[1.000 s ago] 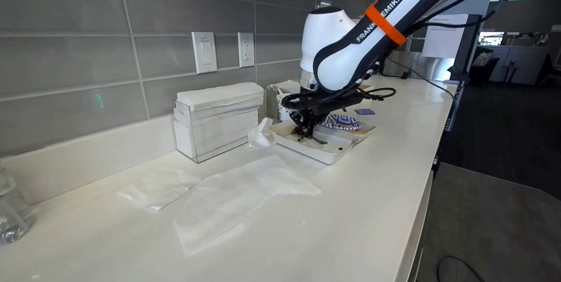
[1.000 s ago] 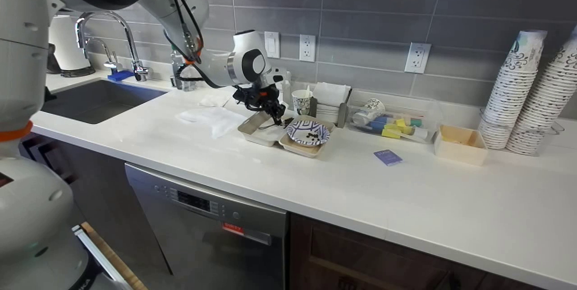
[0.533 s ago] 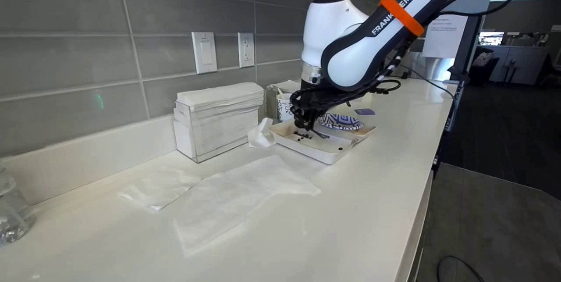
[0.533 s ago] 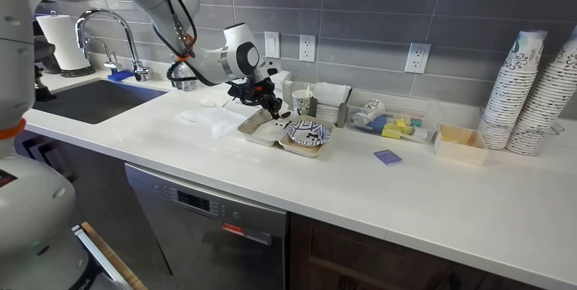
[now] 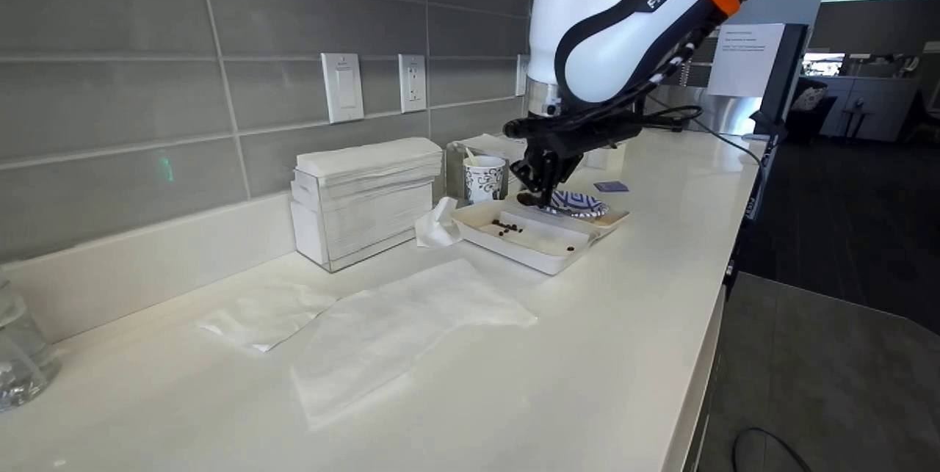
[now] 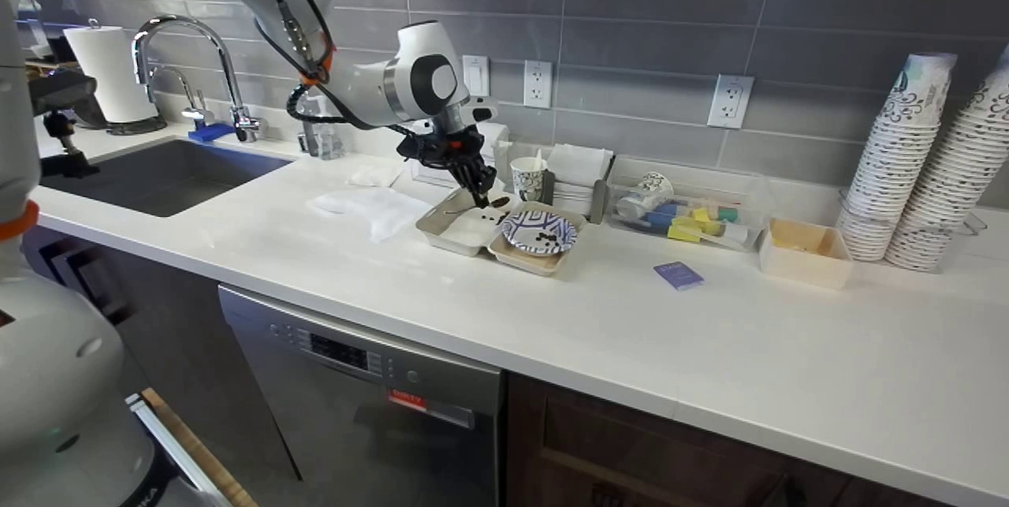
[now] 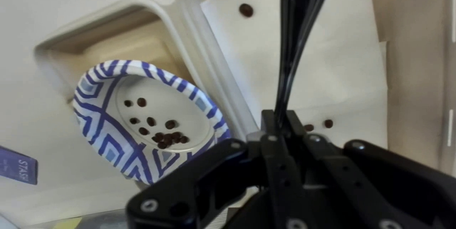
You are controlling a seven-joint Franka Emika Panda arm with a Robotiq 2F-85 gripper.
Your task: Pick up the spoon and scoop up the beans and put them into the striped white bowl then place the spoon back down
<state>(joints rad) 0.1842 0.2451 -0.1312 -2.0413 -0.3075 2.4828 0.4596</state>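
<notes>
- In an exterior view the arm (image 6: 410, 93) reaches in from the picture's left, its forearm slanting down toward the tray (image 6: 445, 243), where it bends at the wrist.
- The white wrist link (image 5: 569, 17) stands nearly upright, and below it the gripper (image 7: 281, 122) points down, tilted a little.
- Its fingers (image 7: 268, 122) are clamped on the spoon (image 7: 290, 43) partway along it; in the wrist view the handle runs up the picture, the far end hidden.
- In both exterior views the spoon's dark oval end (image 6: 499, 201) shows just beside the fingertips; whether it carries anything cannot be told.
- Beneath the spoon, beans (image 5: 507, 226) lie scattered on white paper (image 7: 338, 61) in one compartment.
- The striped white bowl (image 7: 117, 150) sits in the neighbouring compartment, more beans inside, several clustered.
- The tray rests on the counter (image 6: 615, 326).
</notes>
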